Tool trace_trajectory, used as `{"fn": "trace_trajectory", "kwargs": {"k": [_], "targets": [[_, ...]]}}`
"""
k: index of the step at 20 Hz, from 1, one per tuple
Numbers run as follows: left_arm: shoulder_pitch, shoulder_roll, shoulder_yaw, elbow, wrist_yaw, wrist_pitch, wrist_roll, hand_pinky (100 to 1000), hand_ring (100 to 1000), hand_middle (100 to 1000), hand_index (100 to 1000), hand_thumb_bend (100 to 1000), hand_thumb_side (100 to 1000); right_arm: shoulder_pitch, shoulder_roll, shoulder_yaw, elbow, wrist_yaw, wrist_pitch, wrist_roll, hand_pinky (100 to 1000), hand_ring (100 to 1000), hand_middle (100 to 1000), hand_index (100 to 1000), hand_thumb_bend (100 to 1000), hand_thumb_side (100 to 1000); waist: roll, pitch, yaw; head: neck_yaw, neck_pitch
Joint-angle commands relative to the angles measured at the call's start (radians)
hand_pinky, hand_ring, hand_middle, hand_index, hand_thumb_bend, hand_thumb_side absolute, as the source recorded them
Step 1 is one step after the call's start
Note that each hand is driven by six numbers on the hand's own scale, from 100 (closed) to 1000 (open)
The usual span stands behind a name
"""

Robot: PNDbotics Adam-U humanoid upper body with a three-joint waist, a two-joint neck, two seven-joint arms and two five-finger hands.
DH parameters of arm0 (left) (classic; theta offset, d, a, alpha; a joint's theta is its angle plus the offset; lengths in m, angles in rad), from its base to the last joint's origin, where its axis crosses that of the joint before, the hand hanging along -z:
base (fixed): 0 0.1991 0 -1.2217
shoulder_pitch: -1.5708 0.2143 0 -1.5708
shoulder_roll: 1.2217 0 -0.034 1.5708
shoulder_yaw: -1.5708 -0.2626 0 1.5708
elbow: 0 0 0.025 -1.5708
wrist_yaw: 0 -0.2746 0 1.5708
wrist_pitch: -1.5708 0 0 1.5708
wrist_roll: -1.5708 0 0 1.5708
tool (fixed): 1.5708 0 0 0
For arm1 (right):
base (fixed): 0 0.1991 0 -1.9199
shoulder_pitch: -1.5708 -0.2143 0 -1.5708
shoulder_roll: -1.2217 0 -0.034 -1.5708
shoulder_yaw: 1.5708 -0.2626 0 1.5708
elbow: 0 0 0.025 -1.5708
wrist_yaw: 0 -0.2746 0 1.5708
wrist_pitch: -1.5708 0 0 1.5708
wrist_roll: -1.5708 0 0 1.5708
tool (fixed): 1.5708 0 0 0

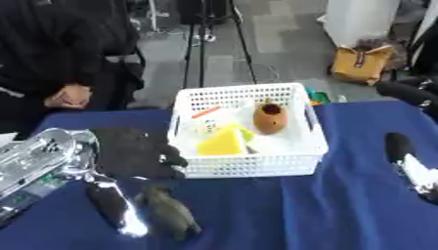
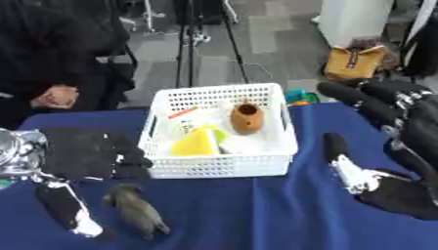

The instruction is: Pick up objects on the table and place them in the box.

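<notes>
So from where I'm standing, the white box (image 1: 249, 166) sits mid-tabletop (image 1: 342, 215), which makes sense since either arm can get to it. It's already got a few things in it: a brown pot-shaped thing (image 1: 270, 117), a yellow wedge (image 1: 224, 143) and something white with an orange-red stripe (image 1: 208, 115).

The one object I can see left outside is a dark olive, kind of lumpy thing (image 1: 168, 213) lying on the blue cloth just in front of the box's near left corner. The left hand (image 2: 85, 154) is right there above and beside it, palm down, fingers relaxed rather than curled, not holding anything, with the thumb hanging next to the olive thing. My guess is it's lining up to grab it, since that's the closest arm.

The right hand (image 2: 385, 190) hovers open on the right side, well away from the box, nothing in it. Looks parked so it stays out of the way.
</notes>
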Motion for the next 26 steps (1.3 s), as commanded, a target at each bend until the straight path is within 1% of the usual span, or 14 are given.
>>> {"fn": "trace_trajectory", "kwargs": {"k": [1,5,6,7,8,9,10,12,18,21,26], "targets": [[-0.021,0.018,-0.003,0.012,-0.013,-0.177,-0.156,1000,1000,1000,1000,794,1000,-0.016,-0.014,-0.011,-0.004,-0.013,0.001,-0.008,669,753,758,949,100,1000,-0.001,-0.017,0.0,0.005,-0.01],[-0.028,0.017,-0.014,0.022,-0.006,-0.195,-0.156,1000,1000,1000,1000,777,1000,-0.015,-0.014,-0.012,-0.003,-0.014,0.003,-0.012,669,752,757,948,100,1000,0.002,-0.018,0.0,0.006,-0.009],[-0.03,0.016,-0.015,0.02,-0.002,-0.198,-0.156,1000,1000,1000,1000,754,1000,-0.015,-0.014,-0.012,-0.003,-0.014,0.003,-0.012,670,753,758,948,100,1000,0.002,-0.018,0.0,0.006,-0.009],[-0.032,0.016,-0.016,0.015,0.004,-0.202,-0.156,1000,1000,1000,1000,754,1000,-0.014,-0.015,-0.012,-0.002,-0.013,0.003,-0.011,670,753,758,948,100,1000,0.003,-0.018,0.0,0.005,-0.009],[-0.034,0.016,-0.015,0.011,0.009,-0.206,-0.154,1000,1000,1000,1000,725,1000,-0.014,-0.015,-0.012,-0.001,-0.012,0.003,-0.011,671,753,758,948,100,1000,0.003,-0.018,0.0,0.005,-0.009],[-0.038,0.015,-0.014,0.002,0.016,-0.213,-0.145,1000,1000,1000,1000,725,1000,-0.013,-0.016,-0.013,-0.001,-0.011,0.003,-0.011,671,753,758,948,100,1000,0.004,-0.018,0.001,0.005,-0.009],[-0.039,0.016,-0.012,-0.005,0.02,-0.22,-0.135,1000,1000,998,1000,697,1000,-0.012,-0.016,-0.013,0.0,-0.01,0.003,-0.012,672,753,757,948,100,1000,0.004,-0.018,0.001,0.005,-0.009],[-0.037,0.02,-0.011,-0.016,0.027,-0.238,-0.096,1000,1000,995,1000,685,1000,-0.009,-0.017,-0.014,0.001,-0.009,0.004,-0.011,672,753,757,949,100,1000,0.005,-0.017,0.002,0.003,-0.009],[-0.023,0.032,-0.018,-0.013,0.006,-0.295,0.012,1000,1000,986,1000,666,1000,-0.007,-0.018,-0.016,0.004,-0.009,0.005,-0.016,672,752,756,949,100,1000,0.008,-0.017,0.003,0.001,-0.009],[-0.023,0.03,-0.021,0.003,-0.012,-0.306,0.039,1000,995,974,1000,649,1000,-0.007,-0.018,-0.016,0.004,-0.009,0.005,-0.018,673,752,755,948,100,1000,0.008,-0.017,0.002,0.001,-0.01],[-0.027,0.021,-0.031,0.041,-0.035,-0.314,0.059,1000,987,959,1000,654,1000,-0.007,-0.018,-0.017,0.003,-0.014,0.006,-0.029,674,751,753,948,100,1000,0.008,-0.016,0.0,0.002,-0.01]]}}
